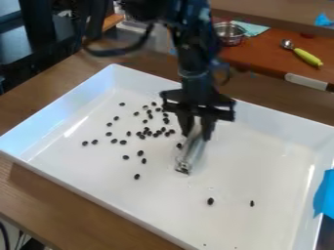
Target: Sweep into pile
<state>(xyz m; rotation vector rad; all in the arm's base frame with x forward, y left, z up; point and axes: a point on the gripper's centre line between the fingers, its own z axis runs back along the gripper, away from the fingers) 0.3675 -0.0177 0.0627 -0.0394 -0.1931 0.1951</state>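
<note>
My gripper (198,133), closed on a clear tool (191,152), tip at or just above the tray (166,215). Beans (140,153): most loosely clustered left of the tool in view; two strays (210,201) nearer the camera. I should keep strokes low and slow, nudging outliers toward the densest cluster.

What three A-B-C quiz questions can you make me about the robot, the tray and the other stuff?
1. Where is the gripper?
A) over the metal bowl
B) over the tray
C) over the blue tape

2. What colour is the spoon's handle?
A) yellow-green
B) red
C) black

3. How do the black bits lie?
A) in one neat pile
B) in a straight line
C) scattered

Answers:
1 B: it hangs above the white tray.
2 A: the handle looks yellow-green.
3 C: gaps separate many bits.
</note>
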